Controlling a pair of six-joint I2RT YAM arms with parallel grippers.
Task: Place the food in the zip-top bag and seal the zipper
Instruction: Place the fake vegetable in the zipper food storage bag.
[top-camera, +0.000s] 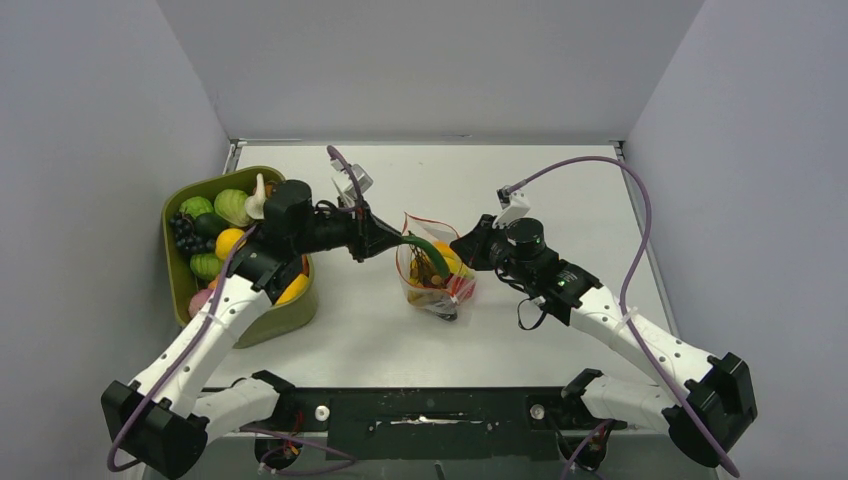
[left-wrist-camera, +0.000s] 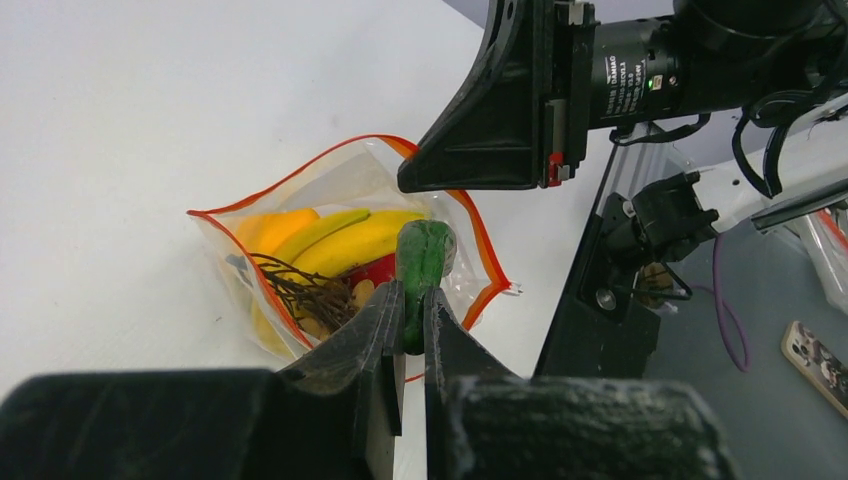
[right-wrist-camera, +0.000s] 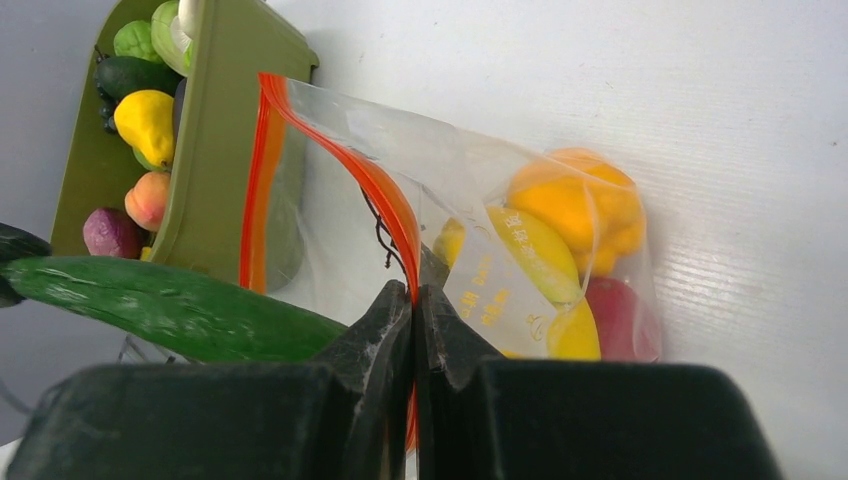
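The clear zip-top bag (top-camera: 436, 272) stands open in the middle of the table, holding yellow bananas (left-wrist-camera: 350, 240), an orange piece (right-wrist-camera: 580, 200) and a red piece (right-wrist-camera: 620, 320). My left gripper (top-camera: 395, 243) is shut on a green cucumber (left-wrist-camera: 422, 265), whose tip is at the bag's mouth; the cucumber also shows in the right wrist view (right-wrist-camera: 170, 310). My right gripper (top-camera: 470, 250) is shut on the bag's red zipper strip (right-wrist-camera: 385, 200) and holds that edge up. More food lies in the olive-green tray (top-camera: 290, 318) at the left.
The tray holds green pieces, dark grapes (top-camera: 185, 235), a yellow piece (right-wrist-camera: 148, 125), a peach piece (right-wrist-camera: 148, 200) and a purple one (right-wrist-camera: 108, 232). The grey walls close in at left, right and back. The black mounting bar (top-camera: 430, 410) runs along the near edge.
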